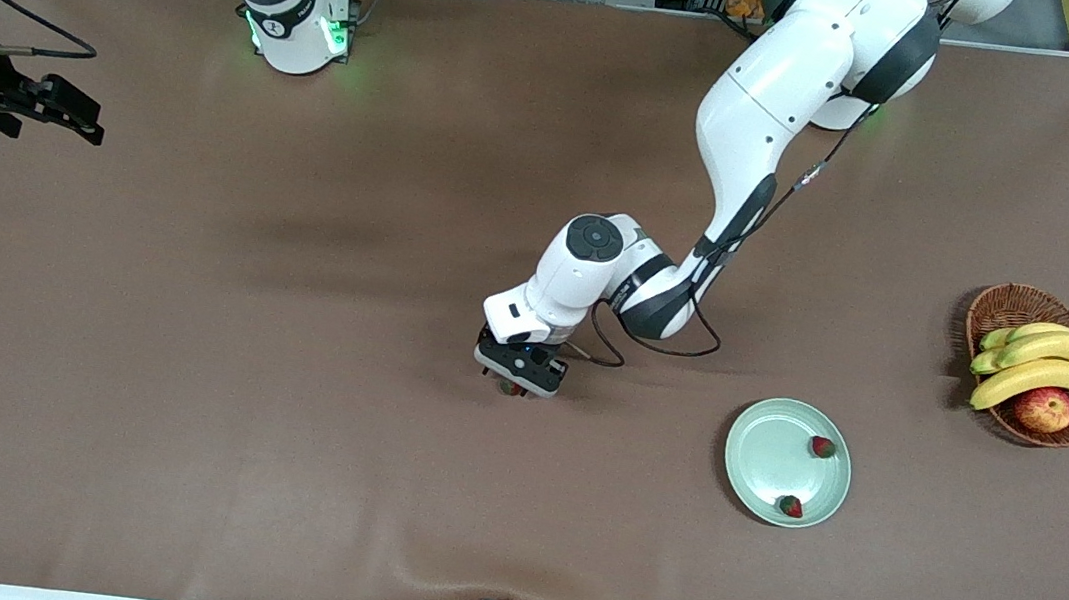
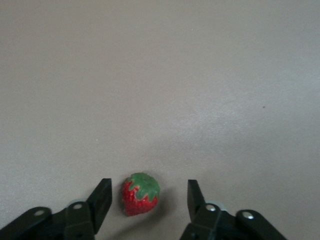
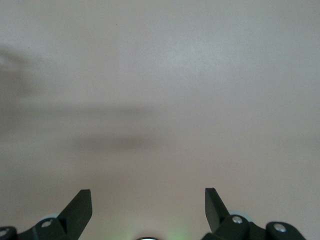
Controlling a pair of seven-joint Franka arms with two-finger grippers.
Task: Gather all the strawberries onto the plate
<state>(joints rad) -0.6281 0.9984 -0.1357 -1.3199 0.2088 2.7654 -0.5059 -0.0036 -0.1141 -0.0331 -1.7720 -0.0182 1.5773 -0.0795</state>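
Though ungripped, strawberry between tool fingers.

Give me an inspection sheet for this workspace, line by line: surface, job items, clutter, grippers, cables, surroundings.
Surface: brown table cover, a ripple at the edge nearest the front camera.
Job's things: mint-green plate holds two strawberries near its rim; third strawberry lies on the cover toward the right arm's end from the plate.
Clutter: wicker basket with bananas and an apple, at the left arm's end.
Grippers: left gripper low over the third strawberry, fingers either side, a gap showing on both sides; right gripper open, waiting at the right arm's end.
Cables: black cable looped beside the left arm's wrist.
Surroundings: metal framing along the table's edges.
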